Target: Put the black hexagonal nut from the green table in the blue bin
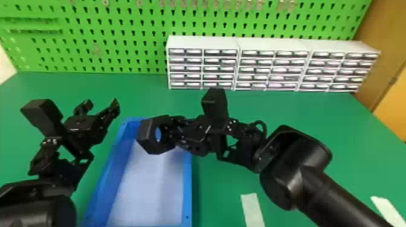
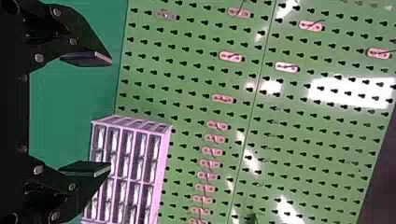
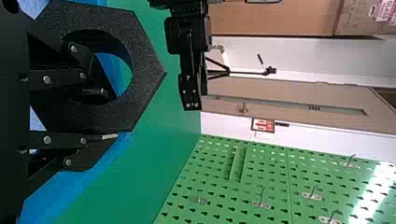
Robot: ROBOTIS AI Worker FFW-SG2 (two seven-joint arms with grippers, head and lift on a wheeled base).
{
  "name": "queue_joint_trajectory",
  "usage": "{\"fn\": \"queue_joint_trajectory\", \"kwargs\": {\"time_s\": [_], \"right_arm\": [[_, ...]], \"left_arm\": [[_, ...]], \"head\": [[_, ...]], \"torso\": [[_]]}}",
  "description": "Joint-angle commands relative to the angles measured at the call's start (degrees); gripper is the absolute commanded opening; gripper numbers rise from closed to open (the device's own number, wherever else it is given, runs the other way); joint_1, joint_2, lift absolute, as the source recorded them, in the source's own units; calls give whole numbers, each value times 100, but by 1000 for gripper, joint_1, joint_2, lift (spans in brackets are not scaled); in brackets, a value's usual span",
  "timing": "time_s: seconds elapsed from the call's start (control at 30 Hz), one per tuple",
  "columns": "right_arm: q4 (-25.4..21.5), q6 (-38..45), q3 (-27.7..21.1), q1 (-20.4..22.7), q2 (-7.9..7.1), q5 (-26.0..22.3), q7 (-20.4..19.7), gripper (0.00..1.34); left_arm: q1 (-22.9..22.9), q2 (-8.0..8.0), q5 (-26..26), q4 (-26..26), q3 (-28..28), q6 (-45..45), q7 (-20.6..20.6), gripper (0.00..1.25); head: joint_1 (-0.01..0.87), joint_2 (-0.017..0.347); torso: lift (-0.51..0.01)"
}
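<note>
Black and six-sided, the hexagonal nut (image 1: 144, 132) is in the right pincer (image 1: 169, 129), held over the far part of the blue bin (image 1: 188, 184). The right wrist view shows how it is gripped: one finger reaches into the round opening and the other lies against the outside, so the pincer is pinching one side of the ring between them. Through the opening, blue and green show beyond. The right arm (image 1: 341, 193) comes in from the near right corner, its forearm slanting across the desk (image 1: 302, 111) toward the nut.

The left pincer (image 1: 100, 106) is to the left of the bin, near its far left corner, pointing toward the far side. Its two fingers are spread well apart with a bare gap between them, as the left wrist view shows too.

The bin is long, running from near to far, with blue walls and a pale floor. It sits on the green desk. To the right of it, a pale strip (image 1: 252, 208) lies on the near part of the desk, and another strip (image 1: 385, 208) lies well apart from it, farther right. White drawer cabinets (image 1: 202, 42) stand side by side along the far edge, toward the right, in front of a green pegboard (image 1: 120, 65).
</note>
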Motion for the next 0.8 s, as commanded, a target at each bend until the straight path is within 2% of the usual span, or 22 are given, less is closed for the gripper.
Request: {"fn": "queue_joint_trajectory", "kwargs": {"time_s": [0.0,0.37,0.57,0.77], "right_arm": [[9,0,75,-17,21,-40,0,364],[26,0,66,-52,12,-49,0,367],[35,53,66,-52,4,-76,0,647],[44,62,66,-70,4,-76,0,664]], "left_arm": [[-6,-4,-6,0,-6,0,0,790],[-24,-4,-6,0,-6,0,0,790],[-15,5,-6,9,-15,0,0,790],[-24,5,-6,9,-15,0,0,790]], "head": [[691,9],[691,9],[691,9],[691,9]], "torso": [[-97],[-97],[-97],[-97]]}}
